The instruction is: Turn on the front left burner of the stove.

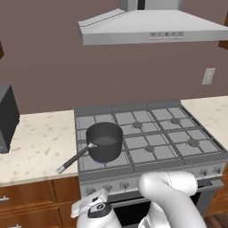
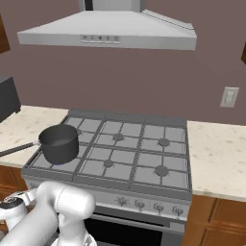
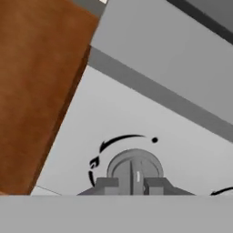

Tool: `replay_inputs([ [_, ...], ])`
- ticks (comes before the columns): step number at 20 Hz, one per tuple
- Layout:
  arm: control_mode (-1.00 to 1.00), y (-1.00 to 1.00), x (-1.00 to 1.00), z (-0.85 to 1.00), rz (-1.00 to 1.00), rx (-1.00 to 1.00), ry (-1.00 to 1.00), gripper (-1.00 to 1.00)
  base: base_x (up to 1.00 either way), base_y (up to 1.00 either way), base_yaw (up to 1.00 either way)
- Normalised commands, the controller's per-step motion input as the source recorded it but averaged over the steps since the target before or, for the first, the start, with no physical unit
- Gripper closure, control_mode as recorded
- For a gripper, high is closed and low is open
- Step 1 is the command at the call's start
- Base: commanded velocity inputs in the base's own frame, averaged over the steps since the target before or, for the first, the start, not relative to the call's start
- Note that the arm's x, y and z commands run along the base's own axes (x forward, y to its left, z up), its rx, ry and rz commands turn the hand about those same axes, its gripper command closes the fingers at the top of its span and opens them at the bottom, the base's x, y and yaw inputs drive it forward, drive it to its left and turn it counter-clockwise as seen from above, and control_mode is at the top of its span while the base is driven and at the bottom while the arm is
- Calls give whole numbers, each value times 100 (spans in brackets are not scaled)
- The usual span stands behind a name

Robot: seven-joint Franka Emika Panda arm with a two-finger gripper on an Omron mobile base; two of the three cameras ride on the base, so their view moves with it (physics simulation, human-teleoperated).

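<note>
The stove (image 1: 153, 127) (image 2: 144, 144) fills the middle of both base views. Its front left burner is covered by a dark saucepan (image 1: 105, 141) (image 2: 59, 142); only its grate (image 1: 118, 160) shows, with a faint blue glow (image 1: 97, 161) under the pan. My gripper (image 3: 132, 184) is low at the stove's front panel, at the leftmost knob (image 3: 134, 169). Its fingertips (image 3: 107, 184) press on the knob from both sides, shut on it. The white hand (image 1: 95, 207) (image 2: 13, 204) sits just below the knob row.
The pan's long handle (image 1: 73, 160) juts left over the speckled counter (image 1: 40, 142). More knobs (image 1: 124, 185) (image 2: 158, 207) line the panel. Brown cabinet fronts (image 3: 41, 91) flank the stove. A range hood (image 1: 151, 26) hangs above, and a dark appliance (image 1: 6, 118) stands at the left.
</note>
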Motion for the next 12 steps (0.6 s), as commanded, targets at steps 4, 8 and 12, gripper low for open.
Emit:
replay_inputs([
  [4,-100,-3,4,-31,1,-43,3,100,0,0,0],
  [8,-100,-5,0,-28,0,-36,1,100,0,0,0],
  [12,-100,-5,0,-27,0,-21,0,100,0,0,0],
])
